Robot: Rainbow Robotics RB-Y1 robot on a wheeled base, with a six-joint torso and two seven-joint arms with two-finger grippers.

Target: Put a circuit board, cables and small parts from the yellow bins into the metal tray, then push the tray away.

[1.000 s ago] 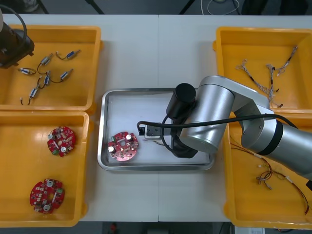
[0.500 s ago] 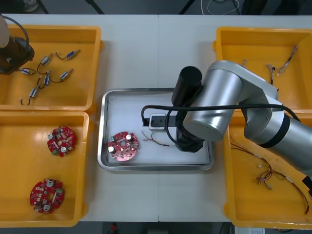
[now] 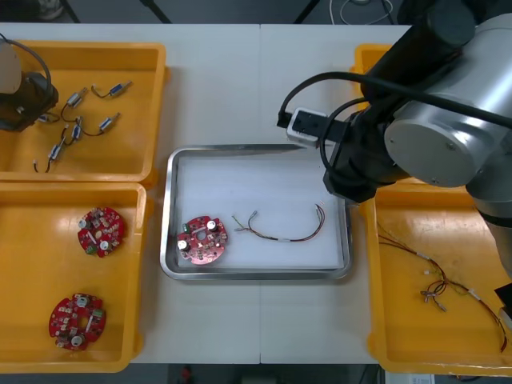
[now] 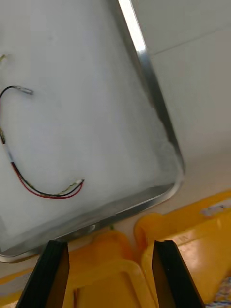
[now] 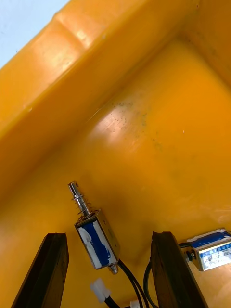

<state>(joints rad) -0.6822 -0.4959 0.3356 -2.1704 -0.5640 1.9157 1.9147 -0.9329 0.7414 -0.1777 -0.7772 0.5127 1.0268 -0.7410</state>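
The metal tray (image 3: 178, 172), white inside, holds a round red circuit board (image 3: 202, 238) and a red and yellow cable (image 3: 282, 230). My right arm (image 3: 416, 120) hangs raised over the tray's far right corner. In the right wrist view my right gripper (image 4: 110, 276) is open and holds nothing, above the seam between the tray's rim (image 4: 159, 115) and the bins, with the cable (image 4: 33, 187) lying free. My left gripper (image 5: 110, 272) is open in the far left bin (image 3: 128, 152), its fingers either side of a small metal part (image 5: 96, 238) with a blue body.
Several more small metal parts (image 3: 76, 128) lie in the far left bin, and one (image 5: 211, 248) lies just outside my left gripper's right finger. The near left bin holds two circuit boards (image 3: 100, 232). Cables (image 3: 436, 280) lie in the near right bin (image 3: 384, 336).
My right arm has risen from the tray and swung toward the far right, leaving the red and yellow cable lying in the tray. The left arm has shifted slightly over its bin.
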